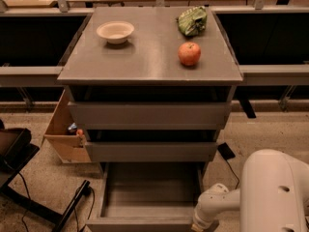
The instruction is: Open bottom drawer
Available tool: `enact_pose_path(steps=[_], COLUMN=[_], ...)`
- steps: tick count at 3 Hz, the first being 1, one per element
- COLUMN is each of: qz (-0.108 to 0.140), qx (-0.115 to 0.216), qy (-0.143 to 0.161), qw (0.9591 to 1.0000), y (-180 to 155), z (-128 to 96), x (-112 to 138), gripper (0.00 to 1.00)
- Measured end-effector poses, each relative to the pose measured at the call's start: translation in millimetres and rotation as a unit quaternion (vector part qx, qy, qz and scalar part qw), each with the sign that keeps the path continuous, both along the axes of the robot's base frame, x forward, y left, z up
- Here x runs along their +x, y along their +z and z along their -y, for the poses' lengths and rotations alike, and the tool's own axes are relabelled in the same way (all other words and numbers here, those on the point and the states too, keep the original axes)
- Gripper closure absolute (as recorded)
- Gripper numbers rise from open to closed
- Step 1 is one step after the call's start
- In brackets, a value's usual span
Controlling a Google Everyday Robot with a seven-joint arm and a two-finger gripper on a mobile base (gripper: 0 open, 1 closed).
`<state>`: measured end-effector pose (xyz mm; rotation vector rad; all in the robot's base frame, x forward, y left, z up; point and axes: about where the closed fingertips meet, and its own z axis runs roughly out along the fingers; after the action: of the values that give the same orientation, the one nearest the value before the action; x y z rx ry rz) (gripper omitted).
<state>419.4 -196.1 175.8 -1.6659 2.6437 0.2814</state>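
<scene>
The bottom drawer (145,191) of the grey cabinet stands pulled out toward me, showing its plain grey tray; its thin front panel (140,224) lies at the lower edge of the view. The two wider drawer fronts above, the top (148,114) and the middle (150,151), are closed. My gripper (197,227) is at the right end of the bottom drawer's front panel, at the bottom edge of the view, mostly cut off. The white arm (270,192) fills the lower right corner.
On the cabinet top (145,57) sit a white bowl (115,32), a red apple (189,53) and a green bag (192,21). A cardboard box (65,129) stands left of the cabinet. A black chair base (19,158) and cables lie at the lower left. Dark shelving flanks both sides.
</scene>
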Motion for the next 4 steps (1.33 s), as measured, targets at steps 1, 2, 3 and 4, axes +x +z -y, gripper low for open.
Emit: enact_pose_path(steps=[1, 2, 3, 4], qz=[0.0, -0.011, -0.011, -0.018], qx=[0.0, 0.0, 0.0, 0.0], qy=[0.0, -0.009, -0.009, -0.015], qw=[1.0, 0.9999, 0.9999, 0.9997], y=[-1, 0, 0, 1], z=[0, 4, 4, 6], x=[0, -16, -15, -24], gripper=[1.0, 1.0, 1.0, 1.0])
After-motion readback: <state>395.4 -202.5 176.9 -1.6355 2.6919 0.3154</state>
